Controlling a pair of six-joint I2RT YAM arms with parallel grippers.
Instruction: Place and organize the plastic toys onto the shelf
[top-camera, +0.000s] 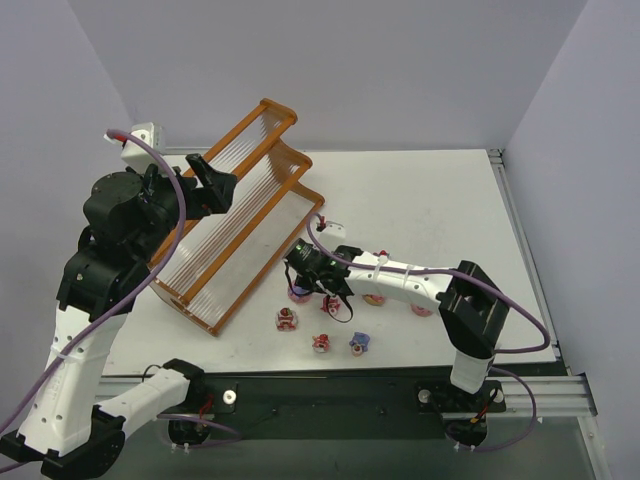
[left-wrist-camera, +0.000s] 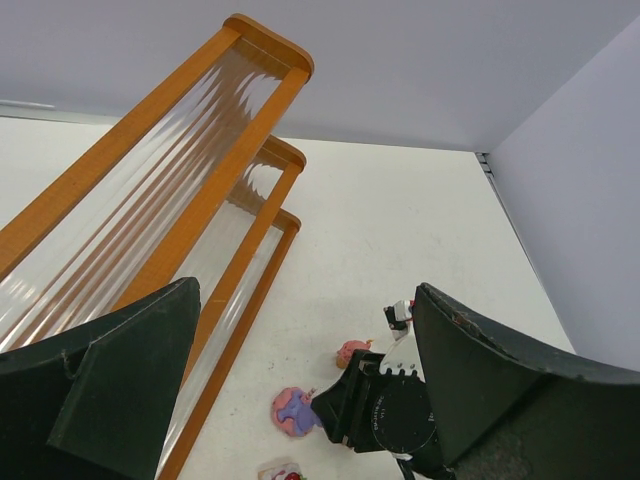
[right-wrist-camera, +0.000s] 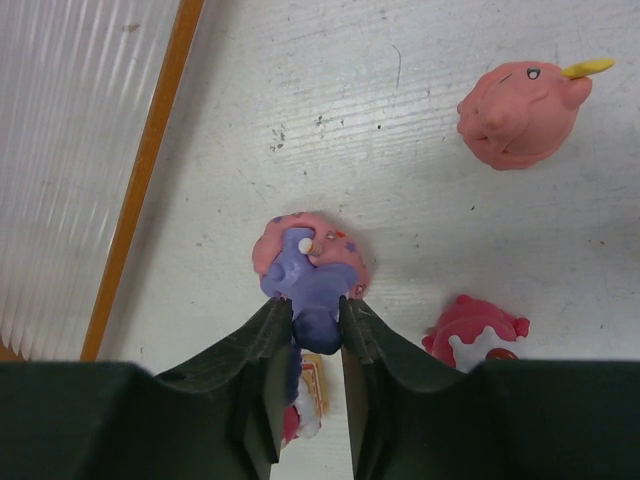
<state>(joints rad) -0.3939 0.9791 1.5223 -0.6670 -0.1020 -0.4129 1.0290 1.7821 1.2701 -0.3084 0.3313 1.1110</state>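
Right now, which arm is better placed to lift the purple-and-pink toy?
Right. The right claw straddles the purple-and-pink toy, fingers against both sides. The left claw hangs open by the shelf, away from it.

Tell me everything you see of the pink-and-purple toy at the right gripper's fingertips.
The pink-and-purple toy looks like glossy plastic: a round pink donut-like base with tiny sprinkles, a lilac figure on top, one white dot. It lies on the white table, beside the shelf but apart from its orange edge. The right gripper pinches its lilac part from both sides.
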